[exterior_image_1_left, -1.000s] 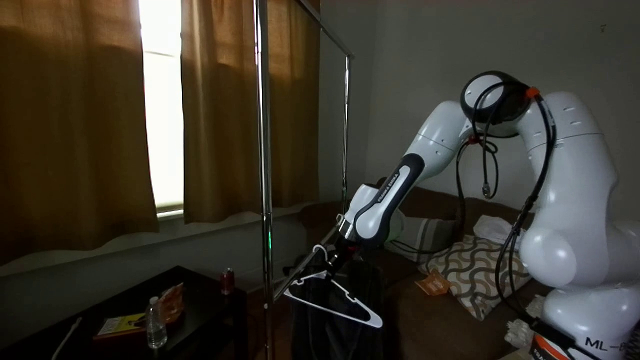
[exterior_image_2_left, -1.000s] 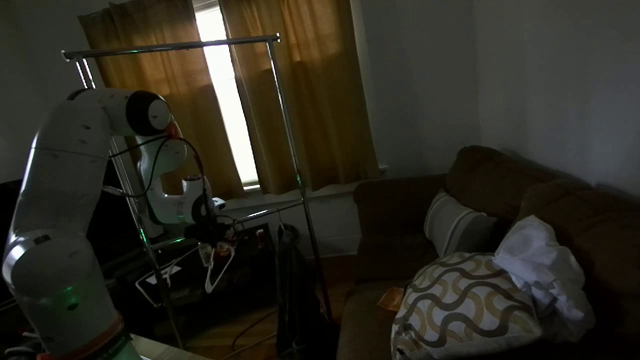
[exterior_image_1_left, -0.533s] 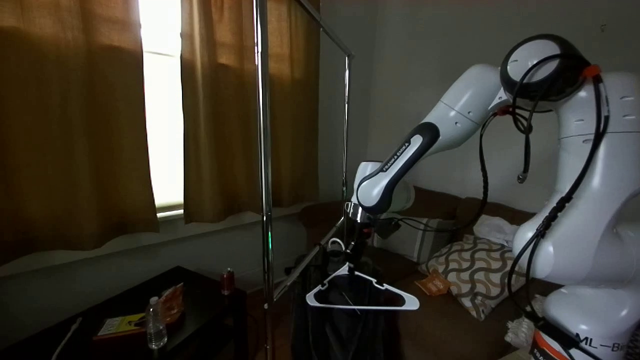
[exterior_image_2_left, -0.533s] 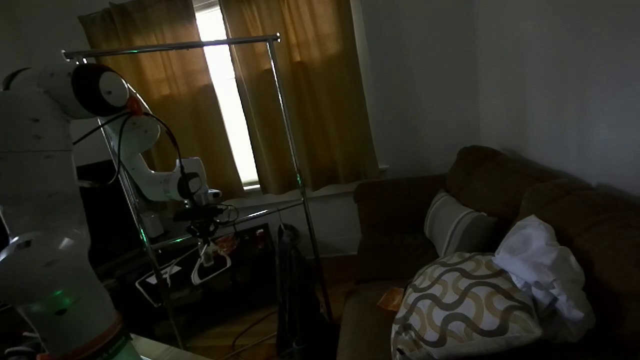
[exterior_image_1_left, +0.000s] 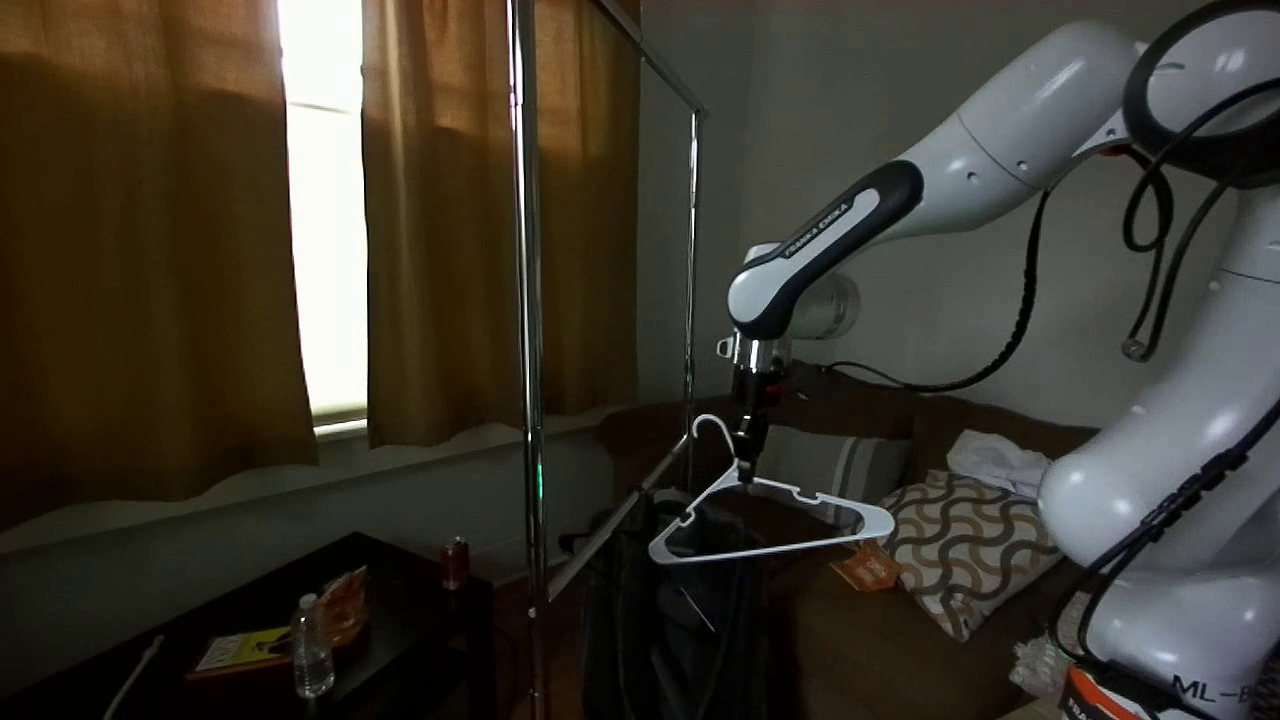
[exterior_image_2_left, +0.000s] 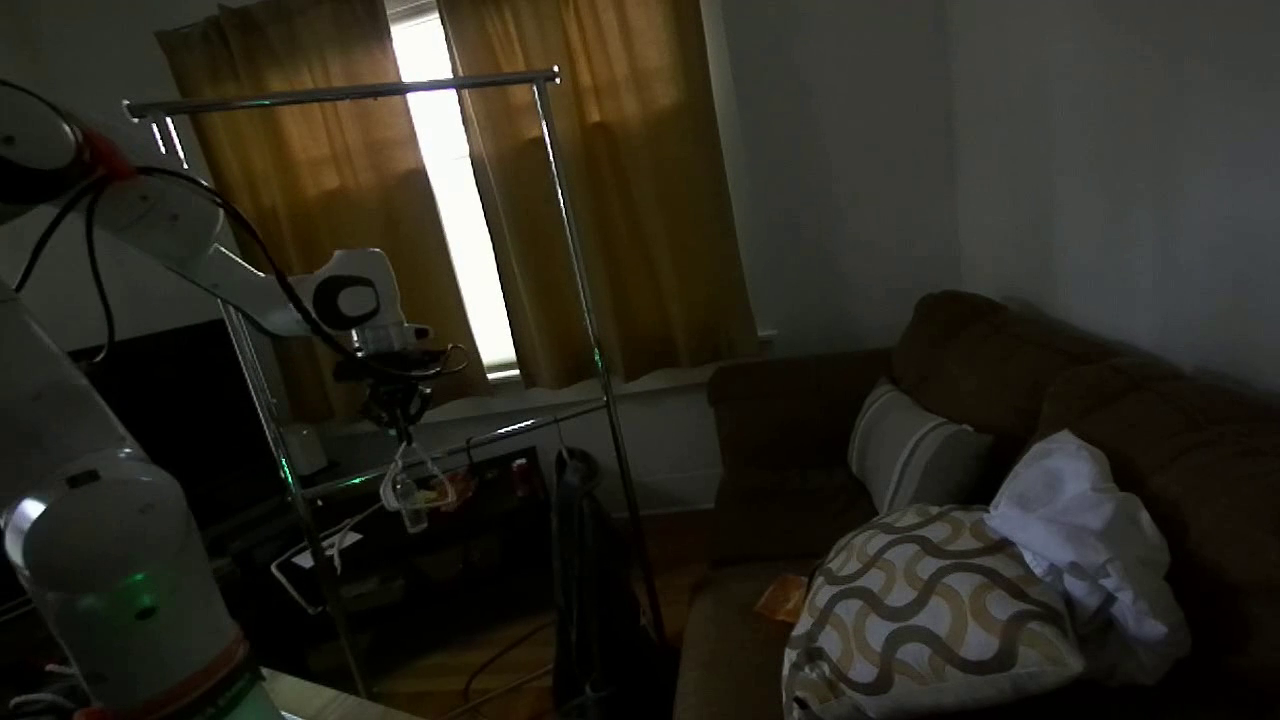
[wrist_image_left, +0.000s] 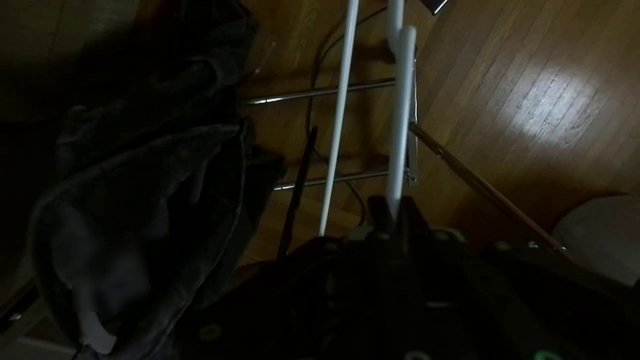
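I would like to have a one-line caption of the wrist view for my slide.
Closed jaws grip a white hanger over a wooden floor, with a dark garment at the picture's left.

White hanger (wrist_image_left: 402, 105) partly outside wrist view

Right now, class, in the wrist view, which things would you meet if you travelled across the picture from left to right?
Dark garment → thin dark rod → white hanger, gripped by the claw → slanting pole → pale rounded shape at the right edge, too dim to identify.
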